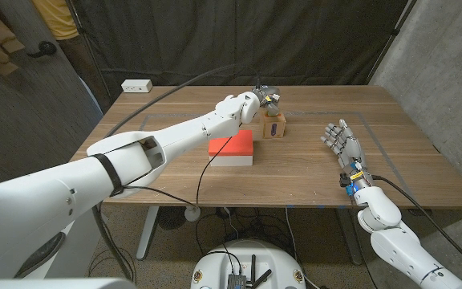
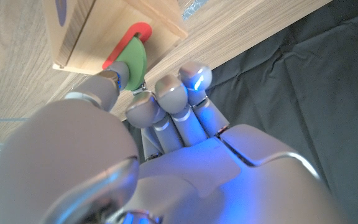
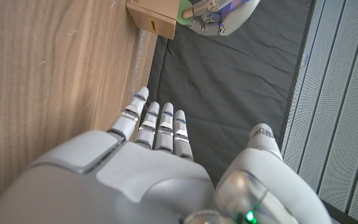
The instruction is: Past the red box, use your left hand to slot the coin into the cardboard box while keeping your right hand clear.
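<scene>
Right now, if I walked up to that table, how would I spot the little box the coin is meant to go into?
Start at the wooden table and find the flat red box near its middle. Just beyond it, toward the dark curtain, stands the cardboard box, under the left hand, which holds a green coin at its top. It is small, light brown and upright, unlike its low red neighbour.
</scene>
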Controlling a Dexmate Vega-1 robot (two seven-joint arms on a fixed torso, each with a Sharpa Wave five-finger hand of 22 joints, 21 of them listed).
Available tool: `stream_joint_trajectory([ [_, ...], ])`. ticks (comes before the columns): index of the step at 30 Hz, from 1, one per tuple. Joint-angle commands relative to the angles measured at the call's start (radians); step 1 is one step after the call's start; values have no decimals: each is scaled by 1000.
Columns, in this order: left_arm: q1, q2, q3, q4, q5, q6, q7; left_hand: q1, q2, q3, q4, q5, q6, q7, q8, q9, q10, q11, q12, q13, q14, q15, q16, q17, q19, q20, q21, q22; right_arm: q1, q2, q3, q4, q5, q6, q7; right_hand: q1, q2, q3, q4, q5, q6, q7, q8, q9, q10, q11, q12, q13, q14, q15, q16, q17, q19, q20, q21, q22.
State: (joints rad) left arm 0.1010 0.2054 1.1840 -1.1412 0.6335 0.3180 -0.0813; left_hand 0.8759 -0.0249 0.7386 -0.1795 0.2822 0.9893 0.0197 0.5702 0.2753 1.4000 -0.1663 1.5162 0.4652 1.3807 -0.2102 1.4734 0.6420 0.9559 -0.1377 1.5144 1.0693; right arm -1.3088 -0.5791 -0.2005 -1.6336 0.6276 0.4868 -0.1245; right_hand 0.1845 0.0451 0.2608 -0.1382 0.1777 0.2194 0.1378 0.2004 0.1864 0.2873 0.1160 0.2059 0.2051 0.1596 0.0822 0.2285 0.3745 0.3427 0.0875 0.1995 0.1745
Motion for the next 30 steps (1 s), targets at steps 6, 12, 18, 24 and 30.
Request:
stream_joint_trajectory([
  [6, -8, -21, 13, 57, -18, -32, 10, 35, 28, -1, 0, 3, 48, -2, 5, 3, -4, -1, -5, -1, 0, 0, -2, 3, -8, -73, 1, 1, 9, 0, -10, 9, 1, -6, 4, 6, 3, -3, 0, -1, 10, 6, -1, 2, 5, 1, 0, 1, 7, 2, 0, 0, 3, 8, 0, 3],
  [12, -14, -29, 20, 83, -25, -44, 4, 36, 26, -2, 0, 3, 49, -4, 4, 2, -6, -2, 0, 7, -1, 0, -2, 8, -10, -73, 0, -4, 12, 3, -12, 9, 8, -13, 1, 6, 3, -3, 0, -1, 11, 6, -1, 2, 6, 1, 1, 1, 6, 3, 0, 0, 3, 8, 0, 3],
  [18, -18, -34, 21, 98, -36, -54, -1, 37, 25, -4, 0, 4, 52, -7, 2, -1, -4, -1, -4, 1, -1, 0, -5, 7, -12, -72, -1, -12, 18, 3, -16, 16, 3, -11, 4, 6, 3, -3, 0, -1, 11, 6, -1, 2, 6, 2, 1, 2, 7, 3, 0, 0, 4, 7, 0, 3],
  [24, -20, -25, 17, 94, -45, -61, -2, 17, 10, -17, 4, 6, 48, -35, -6, -8, -1, -10, -4, 1, -2, 0, -10, 4, -9, -71, -3, -21, 21, 5, -19, 18, 2, -11, 3, 6, 4, -4, 0, -1, 10, 7, -1, 2, 7, 1, 1, 2, 6, 5, 0, 0, 3, 8, 0, 3],
  [30, -23, -13, 17, 76, -38, -51, -8, -30, -20, -48, 12, 2, -21, -29, -51, -19, 1, -26, -3, -3, -4, -1, -15, -9, -4, -69, -10, -44, 22, 4, -20, 16, -2, -8, 0, 6, 4, -4, 0, -1, 10, 6, -1, 2, 7, 0, 1, 2, 6, 3, 0, -1, 3, 8, 0, 3],
])
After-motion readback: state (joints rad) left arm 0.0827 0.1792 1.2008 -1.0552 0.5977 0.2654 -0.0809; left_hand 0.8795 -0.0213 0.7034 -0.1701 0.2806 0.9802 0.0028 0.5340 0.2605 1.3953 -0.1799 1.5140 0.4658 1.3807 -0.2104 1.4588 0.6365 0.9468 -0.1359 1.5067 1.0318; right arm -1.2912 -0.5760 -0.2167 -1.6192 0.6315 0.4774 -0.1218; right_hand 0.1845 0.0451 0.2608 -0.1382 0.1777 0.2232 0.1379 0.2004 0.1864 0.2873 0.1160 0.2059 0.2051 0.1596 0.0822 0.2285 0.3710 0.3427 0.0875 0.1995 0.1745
